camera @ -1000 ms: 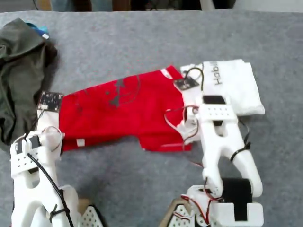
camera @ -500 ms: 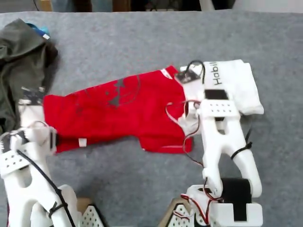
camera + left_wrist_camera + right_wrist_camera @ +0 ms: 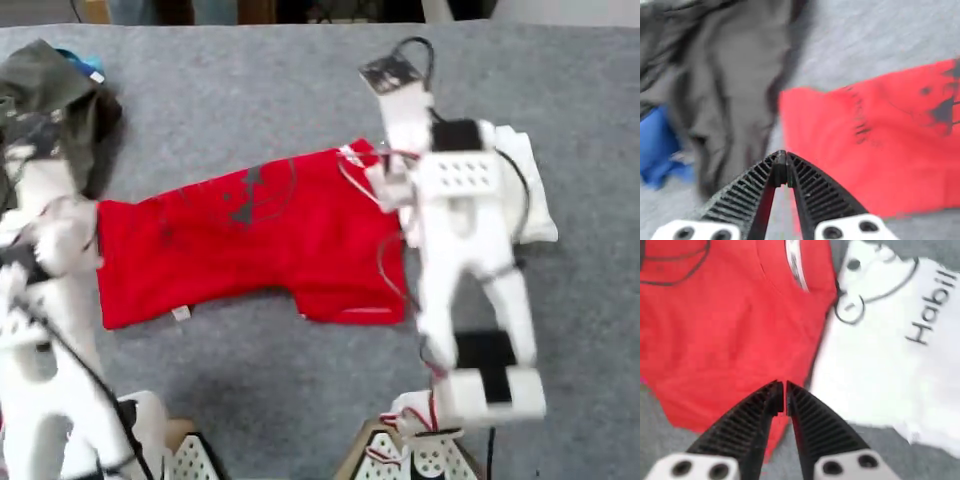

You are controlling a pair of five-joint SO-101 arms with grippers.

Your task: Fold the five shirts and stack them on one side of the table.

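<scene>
I hold left claw (image 3: 781,167) and right claw (image 3: 782,390) pressed together, empty | red shirt (image 3: 250,240) spread at middle of tabletop (image 3: 300,90) for folding | white shirt (image 3: 880,365) folded by right edge, likely stack start

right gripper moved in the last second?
Yes. In the high view the right gripper has shifted toward the far edge of the table, from beside the white shirt to over where it meets the red shirt.
</scene>
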